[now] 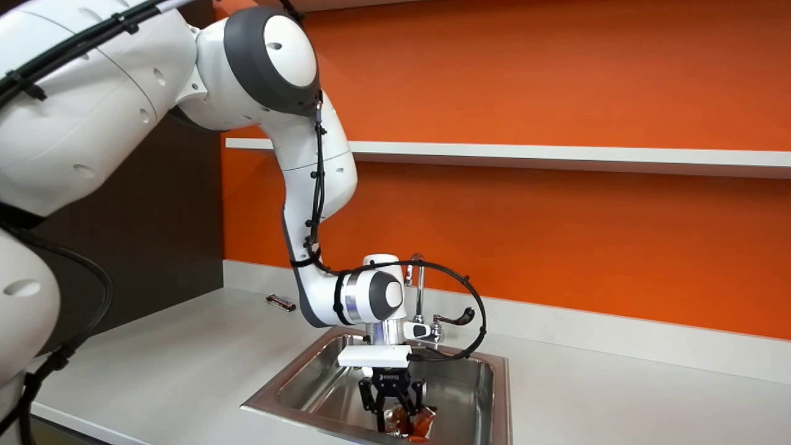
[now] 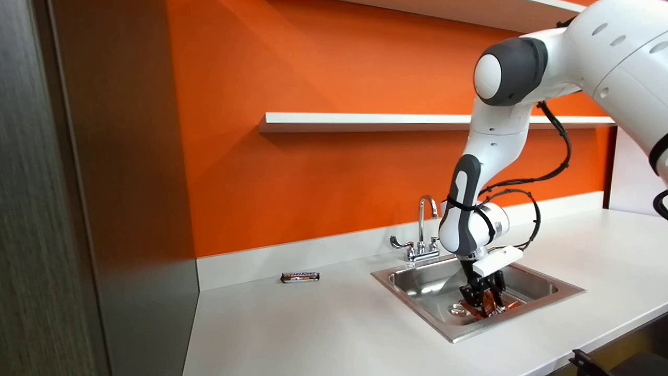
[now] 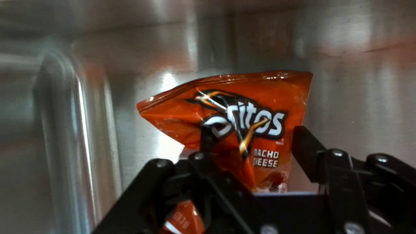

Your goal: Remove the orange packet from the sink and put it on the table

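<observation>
Jaws of my gripper [image 3: 252, 138] stand apart astride the creased orange packet [image 3: 240, 130], one over its printed face at about 8 o'clock, its mate beside its edge between 3 and 4; whether they clench it I cannot tell. In both exterior views the packet lies inside the sink [image 2: 570, 290], near the rim at 6 o'clock. From an exterior view I have open steel toward 10 o'clock, the drain [image 2: 456, 310] just beside the packet at 9, and the tap [image 2: 421, 255] behind at 10 to 11. Beyond the rim the table [image 2: 323, 324] spreads toward 9, where a wrapped bar [image 2: 300, 277] lies well apart, and toward 2; its front edge passes at 4 to 5. Above, a white shelf [image 2: 365, 121] spans 10 to 1. Wrist view: lettering upright, sealed edge toward 12, rising slightly from a corner between 9 and 10 to one near 2. My gripper hides the lower end, so I cannot fix the long axis; another orange-red printed part shows at 7.
</observation>
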